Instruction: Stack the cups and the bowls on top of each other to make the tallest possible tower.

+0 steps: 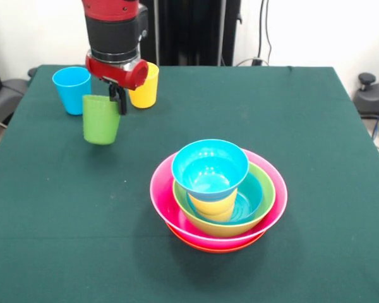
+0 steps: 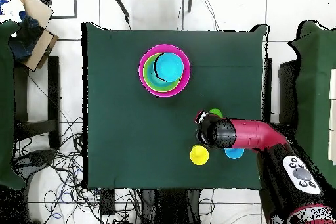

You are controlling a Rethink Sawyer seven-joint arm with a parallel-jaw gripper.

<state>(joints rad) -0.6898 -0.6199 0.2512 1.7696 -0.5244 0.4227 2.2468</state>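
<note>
Green cup (image 1: pixel 101 119) hangs in the air above the green-covered bench (image 1: pixel 63 208), gripped at its rim by the claw (image 1: pixel 118 100) of the red and black arm (image 1: pixel 114 31). Black fingers (image 1: pixel 120 102) pinch the right side of the rim, one seemingly inside and one outside, though the wrist hides most of it. The cup sits upright, mouth up, with its shadow on the cloth just beside it.

Behind it stand two more cups, well apart from the stack: the light blue cup (image 1: pixel 71 89) on the left and the yellow cup (image 1: pixel 145 88) partly behind the wrist on the right. From overhead, the yellow cup (image 2: pixel 199 155) shows clearly, the light blue cup (image 2: pixel 234 153) peeks out beside the arm (image 2: pixel 243 134), and only a sliver of the green cup (image 2: pixel 215 112) is visible.

Over to the tower (image 1: pixel 218 196), near the middle of the bench: a wide orange bowl (image 1: pixel 215 246) at the bottom, the large pink bowl (image 1: pixel 161 196) nested in it, the lime green bowl (image 1: pixel 265 202) inside that. A blue bowl (image 1: pixel 252 202) lies within the green one, a squat yellow-orange cup (image 1: pixel 213 205) stands in it, and another blue bowl (image 1: pixel 210 167) sits on top, mouth up.
</note>
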